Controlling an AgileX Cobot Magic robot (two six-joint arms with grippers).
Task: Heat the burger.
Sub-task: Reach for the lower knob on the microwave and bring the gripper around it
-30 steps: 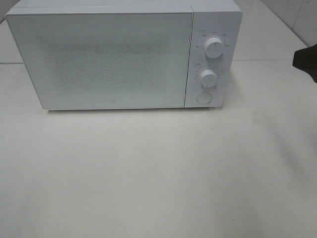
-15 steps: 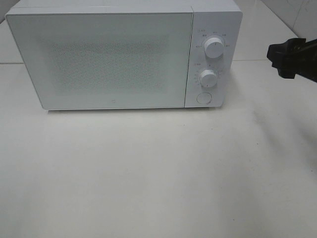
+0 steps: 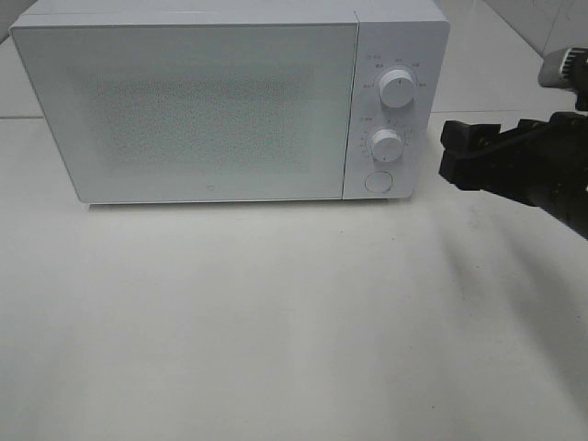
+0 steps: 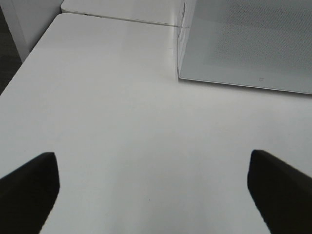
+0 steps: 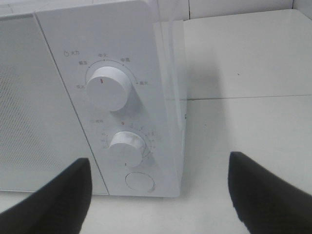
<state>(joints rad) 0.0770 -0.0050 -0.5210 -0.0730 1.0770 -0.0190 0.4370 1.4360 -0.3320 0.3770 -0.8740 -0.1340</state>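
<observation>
The burger is out of view. A white microwave stands at the back of the table with its door shut. Its panel carries an upper knob, a lower knob and a round button. My right gripper hovers just right of that panel, level with the lower knob, apart from it. In the right wrist view this gripper is open and holds nothing, facing the lower knob and the button. My left gripper is open and holds nothing, high over the table, off the microwave's front left corner.
The white table stretches in front of the microwave. A seam between two tabletops runs behind it. The table's left edge drops off to a dark floor.
My right gripper has come in from the right edge, leftward and lower, toward the microwave's control panel. The microwave has not moved.
</observation>
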